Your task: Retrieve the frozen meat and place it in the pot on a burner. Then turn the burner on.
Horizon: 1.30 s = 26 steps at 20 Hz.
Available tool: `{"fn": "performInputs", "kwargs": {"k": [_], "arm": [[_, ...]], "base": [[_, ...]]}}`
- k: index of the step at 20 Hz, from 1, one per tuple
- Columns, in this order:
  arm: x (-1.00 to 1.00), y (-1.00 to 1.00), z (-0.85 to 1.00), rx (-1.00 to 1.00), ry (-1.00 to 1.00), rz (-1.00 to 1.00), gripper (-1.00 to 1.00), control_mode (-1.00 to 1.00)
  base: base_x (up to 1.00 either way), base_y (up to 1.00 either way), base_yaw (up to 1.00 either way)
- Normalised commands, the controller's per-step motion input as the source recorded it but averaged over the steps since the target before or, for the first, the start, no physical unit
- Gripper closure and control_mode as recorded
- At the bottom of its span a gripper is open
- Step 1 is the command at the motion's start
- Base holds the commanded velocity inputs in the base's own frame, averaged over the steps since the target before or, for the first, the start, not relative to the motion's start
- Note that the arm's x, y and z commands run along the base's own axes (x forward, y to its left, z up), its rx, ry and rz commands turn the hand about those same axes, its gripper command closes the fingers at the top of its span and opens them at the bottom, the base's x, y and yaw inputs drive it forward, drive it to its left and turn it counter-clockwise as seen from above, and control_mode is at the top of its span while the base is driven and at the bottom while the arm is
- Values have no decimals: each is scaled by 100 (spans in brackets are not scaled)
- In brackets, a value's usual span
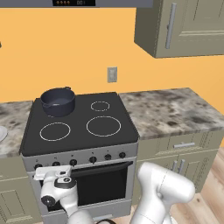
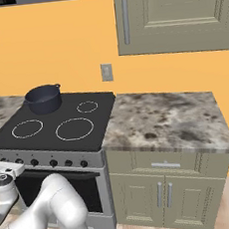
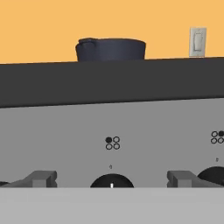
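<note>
The dark blue-grey pot stands on the stove's back-left burner. The frozen meat is out of view; I cannot see into the pot. My gripper hovers low in front of the stove's control panel, near its left end. It is open, its fingertips spread wide on either side of a black knob, with nothing held. A four-circle burner mark above that knob has its upper-left dot filled.
A row of several knobs runs along the stove front above the oven door. A white plate's edge shows on the left counter. A marbled counter lies to the right, with wall cabinets above.
</note>
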Motion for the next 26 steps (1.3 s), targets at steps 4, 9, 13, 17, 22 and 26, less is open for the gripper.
{"fn": "performInputs", "kwargs": {"k": [4, 9, 13, 17, 22, 26], "arm": [[0, 0, -12, 0, 0, 0, -100, -100], [0, 0, -16, 0, 0, 0, -100, -100], [0, 3, -21, 0, 0, 0, -100, -100], [0, 11, -20, 0, 0, 0, -100, -100], [0, 7, -15, 0, 0, 0, -100, -100], [1, 0, -7, 0, -1, 0, -100, -100]], "base": [[0, 0, 0], [0, 0, 0], [0, 0, 0], [0, 0, 0], [0, 0, 0], [0, 0, 0]]}}
